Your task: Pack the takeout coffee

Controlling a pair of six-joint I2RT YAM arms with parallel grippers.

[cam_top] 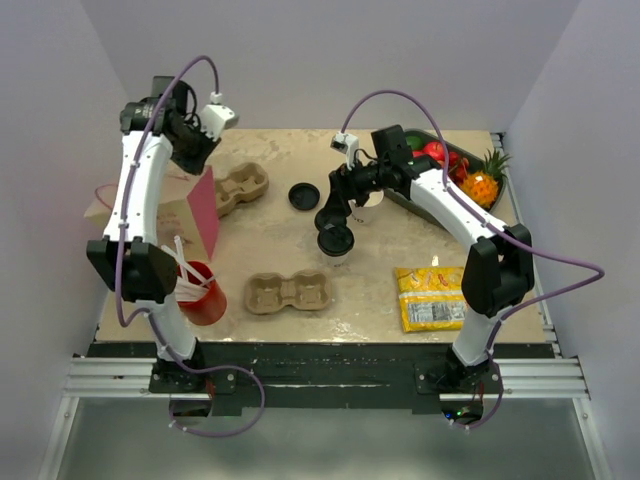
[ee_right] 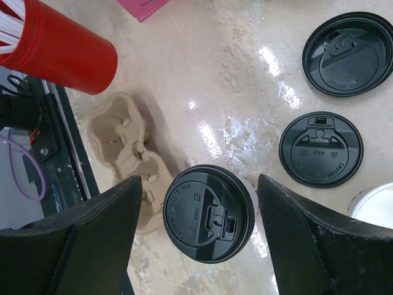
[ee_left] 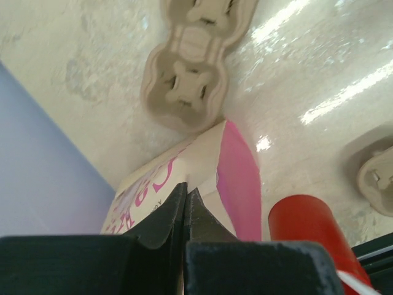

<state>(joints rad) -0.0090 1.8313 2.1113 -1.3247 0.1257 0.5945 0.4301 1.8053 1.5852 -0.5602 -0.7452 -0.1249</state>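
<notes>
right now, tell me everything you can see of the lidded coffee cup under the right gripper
The lidded coffee cup stands upright on the table, near its middle. From above it is almost all lid: round, glossy black plastic with embossed lettering and a sip tab; a sliver of white paper wall shows beneath. The right gripper hangs over it, open, a finger either side with a gap at each, so only the table seems to touch it.

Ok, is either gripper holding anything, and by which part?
Right gripper: nothing yet; open jaws straddle the takeout coffee, gaps both sides. Left gripper is shut at the paper bag's top edge; whether it pinches it cannot be told.
</notes>
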